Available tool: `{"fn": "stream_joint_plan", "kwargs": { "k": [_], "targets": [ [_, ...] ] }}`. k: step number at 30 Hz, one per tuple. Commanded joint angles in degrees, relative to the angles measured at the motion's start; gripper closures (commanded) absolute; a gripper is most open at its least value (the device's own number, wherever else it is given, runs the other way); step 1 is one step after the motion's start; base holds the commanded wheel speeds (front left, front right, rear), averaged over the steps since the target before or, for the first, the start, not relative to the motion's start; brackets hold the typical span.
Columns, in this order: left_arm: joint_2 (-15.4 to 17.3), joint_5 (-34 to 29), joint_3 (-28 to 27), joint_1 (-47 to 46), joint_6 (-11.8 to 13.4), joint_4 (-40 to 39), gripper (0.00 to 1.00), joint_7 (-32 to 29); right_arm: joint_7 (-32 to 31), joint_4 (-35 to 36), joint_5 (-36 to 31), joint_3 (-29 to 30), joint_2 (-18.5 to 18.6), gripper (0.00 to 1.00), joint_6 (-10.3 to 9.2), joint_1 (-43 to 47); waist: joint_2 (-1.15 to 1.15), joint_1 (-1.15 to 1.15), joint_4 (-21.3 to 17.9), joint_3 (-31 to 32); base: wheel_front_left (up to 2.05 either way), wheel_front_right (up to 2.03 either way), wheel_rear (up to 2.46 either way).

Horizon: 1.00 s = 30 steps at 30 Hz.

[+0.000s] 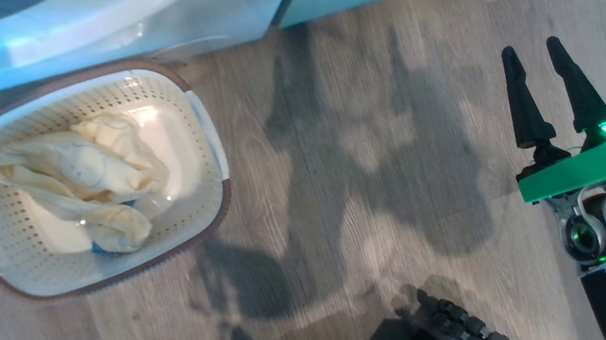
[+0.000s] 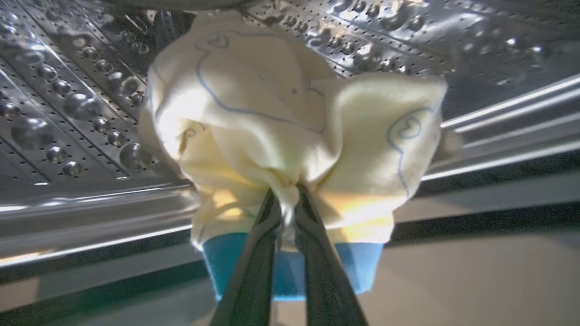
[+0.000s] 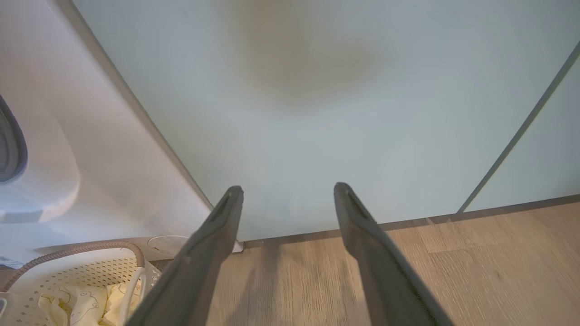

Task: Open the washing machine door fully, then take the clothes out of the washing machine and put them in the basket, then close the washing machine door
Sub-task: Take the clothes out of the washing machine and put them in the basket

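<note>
In the left wrist view my left gripper [image 2: 286, 192] is shut on a bunched cream-yellow garment [image 2: 281, 117] with thin blue drawn lines and a blue trim patch [image 2: 362, 267], inside the washing machine's shiny dimpled steel drum [image 2: 68, 113]. Another piece of the clothes [image 1: 79, 182] lies crumpled in the cream perforated basket [image 1: 210, 146] on the floor at the left, below the white washing machine front [image 1: 152, 22]. My right gripper [image 1: 542, 60] hangs open over bare floor at the right, holding nothing. The washing machine door is out of view.
Pale green cabinet fronts [image 3: 317, 99] rise from the wooden floor [image 1: 366, 186] to the right of the machine. The robot's dark base [image 1: 466, 333] shows at the bottom edge. Shadows of the arms fall on the floor between basket and right gripper.
</note>
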State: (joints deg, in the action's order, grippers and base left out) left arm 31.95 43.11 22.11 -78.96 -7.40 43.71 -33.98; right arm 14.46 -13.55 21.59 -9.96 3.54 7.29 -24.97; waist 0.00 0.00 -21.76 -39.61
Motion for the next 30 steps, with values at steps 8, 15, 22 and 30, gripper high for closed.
{"fn": "stream_joint_plan", "kwargs": {
  "k": [8,15,22,30],
  "targets": [
    [3.7,5.1,0.1,8.0,-0.1,-7.9,1.0,7.7,0.5,1.3,-0.9,0.4,2.2,0.0,0.2,3.7,0.0,0.0,3.7,6.2,0.0,0.0,0.0],
    [3.8,6.2,0.3,15.6,-0.1,-11.7,1.0,13.2,0.5,1.1,-1.2,0.9,3.4,0.0,0.2,5.6,0.0,0.0,5.6,10.3,0.0,0.0,0.0],
    [3.1,4.3,1.4,24.8,2.1,-17.4,1.0,19.3,0.5,0.8,-1.4,1.5,4.7,0.0,0.2,8.1,0.0,0.0,8.2,15.1,0.0,0.0,0.0],
    [1.7,2.5,3.6,36.6,6.3,-26.0,1.0,23.5,0.5,0.4,-1.6,1.8,5.9,0.0,0.2,10.8,0.0,0.0,11.2,20.0,0.0,0.0,0.0]
  ]
}}
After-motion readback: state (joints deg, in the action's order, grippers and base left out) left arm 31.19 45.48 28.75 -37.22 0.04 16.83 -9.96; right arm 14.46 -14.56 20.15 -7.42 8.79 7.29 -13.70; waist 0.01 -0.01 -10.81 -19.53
